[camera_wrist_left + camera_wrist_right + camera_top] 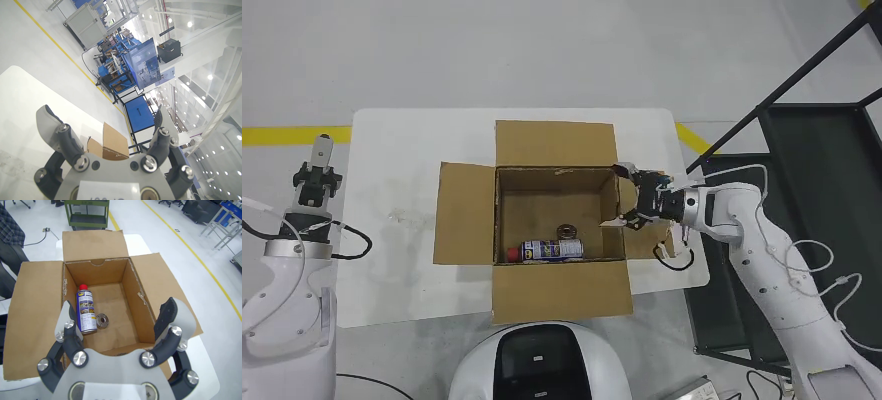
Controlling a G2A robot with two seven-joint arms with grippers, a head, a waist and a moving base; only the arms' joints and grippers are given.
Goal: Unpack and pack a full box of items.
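Hovering above box (111,273) edge, right gripper (118,308) wide open, empty; might bump wall, roll can (86,311). Left gripper (103,113) open, empty.

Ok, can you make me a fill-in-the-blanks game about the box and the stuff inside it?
1. The spray can lying in the cardboard box has a ____ cap.
2. The can and the metal flange beside it make ____ things in the box.
3. The right gripper above the box is wide ____, holding nothing.
4. The box stands on a ____ table.

Missing words: red; two; open; white
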